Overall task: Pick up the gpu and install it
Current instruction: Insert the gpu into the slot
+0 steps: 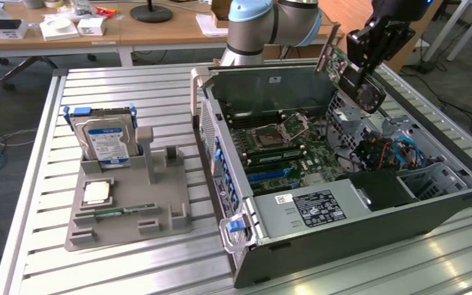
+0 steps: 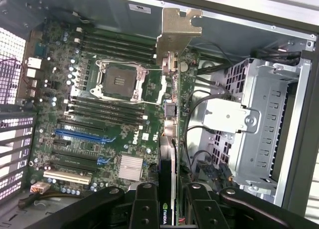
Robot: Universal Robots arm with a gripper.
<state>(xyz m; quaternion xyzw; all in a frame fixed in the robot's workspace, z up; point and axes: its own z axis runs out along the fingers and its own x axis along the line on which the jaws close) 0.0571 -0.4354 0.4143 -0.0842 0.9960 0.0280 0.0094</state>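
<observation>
In the exterior view, the gripper (image 1: 359,64) is clamping the gpu (image 1: 340,64) and holding it in the air above the far corner of the open computer case (image 1: 326,243). The card is hanging tilted, with its fan facing the exterior camera and its silver bracket (image 1: 326,58) pointing up and away. The case is lying on its side on the slatted metal table (image 1: 137,270), with the motherboard (image 1: 281,147) exposed. To the exterior view's left, well apart from the case, a grey holder (image 1: 125,230) is carrying an upright hard drive (image 1: 105,140).

In the wrist view, the fingers (image 2: 144,211) are pressing on both sides of the gpu (image 2: 168,154), which is showing edge-on with its bracket (image 2: 177,32) at the far end. Beneath it, the motherboard (image 2: 89,139), its empty processor socket (image 2: 118,82) and a metal drive cage (image 2: 259,139) are lying inside the case.
</observation>
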